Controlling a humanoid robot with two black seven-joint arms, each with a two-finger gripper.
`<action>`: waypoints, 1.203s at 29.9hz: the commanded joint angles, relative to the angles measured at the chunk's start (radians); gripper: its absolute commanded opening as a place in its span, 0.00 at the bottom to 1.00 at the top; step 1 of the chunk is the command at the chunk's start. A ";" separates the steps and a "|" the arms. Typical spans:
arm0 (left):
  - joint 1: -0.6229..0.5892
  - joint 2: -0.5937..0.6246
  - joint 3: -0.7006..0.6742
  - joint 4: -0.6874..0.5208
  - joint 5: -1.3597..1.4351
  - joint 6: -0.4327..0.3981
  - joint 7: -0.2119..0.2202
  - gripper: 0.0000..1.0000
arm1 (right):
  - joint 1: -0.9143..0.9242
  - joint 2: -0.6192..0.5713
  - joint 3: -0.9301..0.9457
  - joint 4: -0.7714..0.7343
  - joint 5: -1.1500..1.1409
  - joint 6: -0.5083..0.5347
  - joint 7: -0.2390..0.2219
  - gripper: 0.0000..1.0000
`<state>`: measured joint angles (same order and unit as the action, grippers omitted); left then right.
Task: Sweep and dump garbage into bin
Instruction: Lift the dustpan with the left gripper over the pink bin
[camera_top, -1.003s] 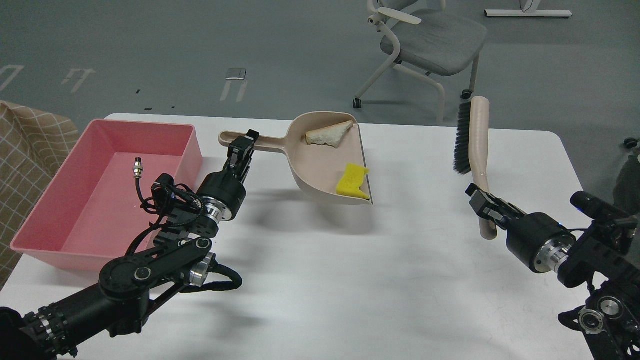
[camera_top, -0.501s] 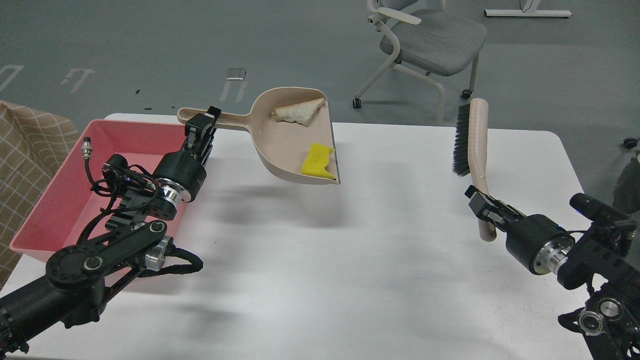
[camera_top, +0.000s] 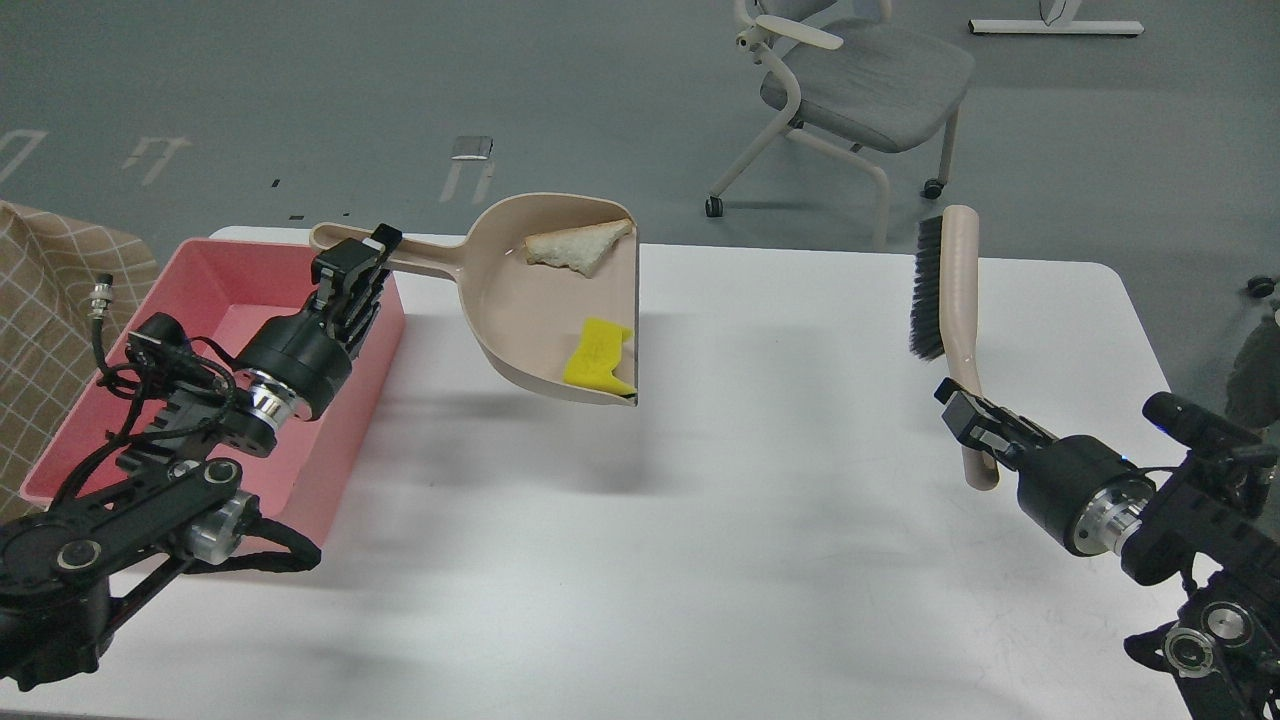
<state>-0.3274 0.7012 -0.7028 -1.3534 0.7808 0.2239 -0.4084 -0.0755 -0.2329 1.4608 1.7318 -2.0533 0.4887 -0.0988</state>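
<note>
My left gripper (camera_top: 352, 268) is shut on the handle of the beige dustpan (camera_top: 520, 320) and holds it in the air, just right of the pink bin (camera_top: 225, 262). The triangular bread slice (camera_top: 578, 246) lies at the pan's far end. The yellow sponge block (camera_top: 598, 368) lies near its open lip. The bin stands at the table's left with my left arm over it. My right gripper (camera_top: 975, 425) is shut on the handle of the beige brush (camera_top: 945, 290), held upright above the table's right side, black bristles facing left.
The white table (camera_top: 700, 520) spreads below both arms. A grey office chair (camera_top: 860, 80) stands on the floor beyond the far edge. A checked beige cloth (camera_top: 50, 290) lies left of the bin.
My left arm has carried the dustpan with both pieces leftward and up from the table toward the bin. The right gripper with the brush has barely shifted.
</note>
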 joint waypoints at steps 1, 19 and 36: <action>0.021 0.052 -0.052 0.007 -0.041 -0.081 -0.012 0.11 | -0.003 -0.003 -0.005 -0.001 0.005 0.000 0.001 0.00; 0.034 0.089 -0.104 0.184 -0.212 -0.294 -0.056 0.12 | -0.015 -0.022 -0.010 -0.001 0.005 0.000 0.001 0.00; 0.036 0.092 -0.282 0.442 -0.210 -0.567 -0.076 0.12 | -0.023 -0.022 -0.010 0.000 0.002 0.000 -0.002 0.00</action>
<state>-0.2907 0.7964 -0.9761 -0.9608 0.5676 -0.3136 -0.4822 -0.0972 -0.2547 1.4512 1.7320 -2.0506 0.4887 -0.1011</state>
